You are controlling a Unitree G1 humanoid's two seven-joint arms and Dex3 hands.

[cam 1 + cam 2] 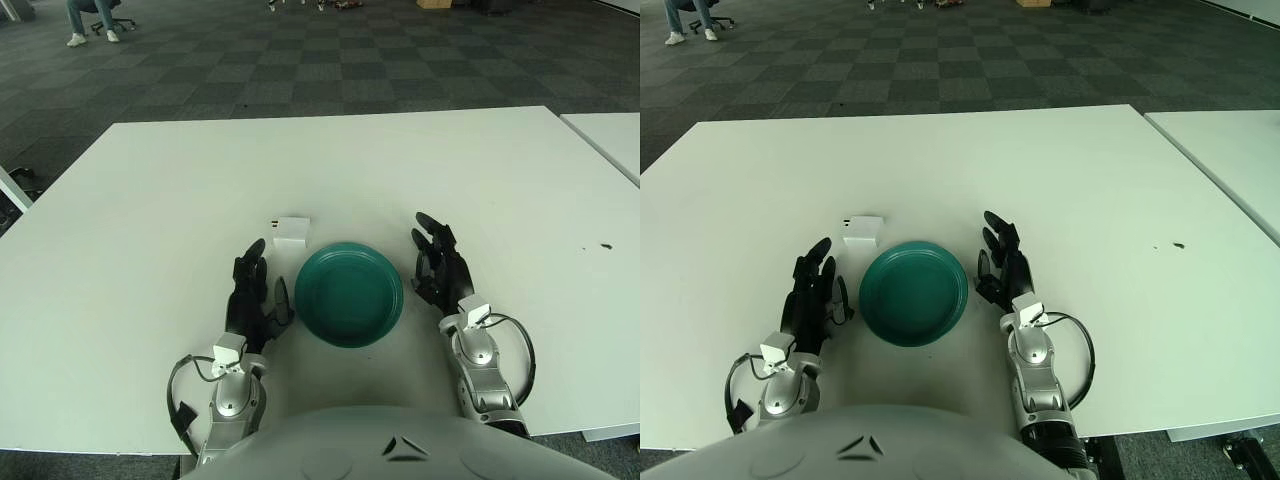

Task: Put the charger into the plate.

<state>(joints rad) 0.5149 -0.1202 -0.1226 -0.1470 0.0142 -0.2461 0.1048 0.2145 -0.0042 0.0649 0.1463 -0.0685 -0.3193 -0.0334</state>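
1. Left hand (252, 295) first, since it's your closest one to the action: it hovers above the table just left of the plate, fingers stretched forward and loosely spread, with nothing in them.
2. Your right hand (440, 265) mirrors it on the other side of the plate, palm roughly facing the rim, fingers relaxed and apart, also holding nothing.
3. Between the two hands you've got the green plate (349, 293), a shallow round dish sitting flat on the table. It looks bare inside.
4. Now the charger (290, 232): it's a small white block lying on the table just beyond the plate's upper left edge, close to the rim but not touching it from what you can see. It sits ahead of your left fingertips, a bit to their right, with a gap of bare table between them. A little stub shows at its left end.
5. All of this is on a big white table (150, 200), and you can see the corner of a second white table (610, 135) off to your right.
6. Past the far edge there's dark checkered carpet (300, 70).
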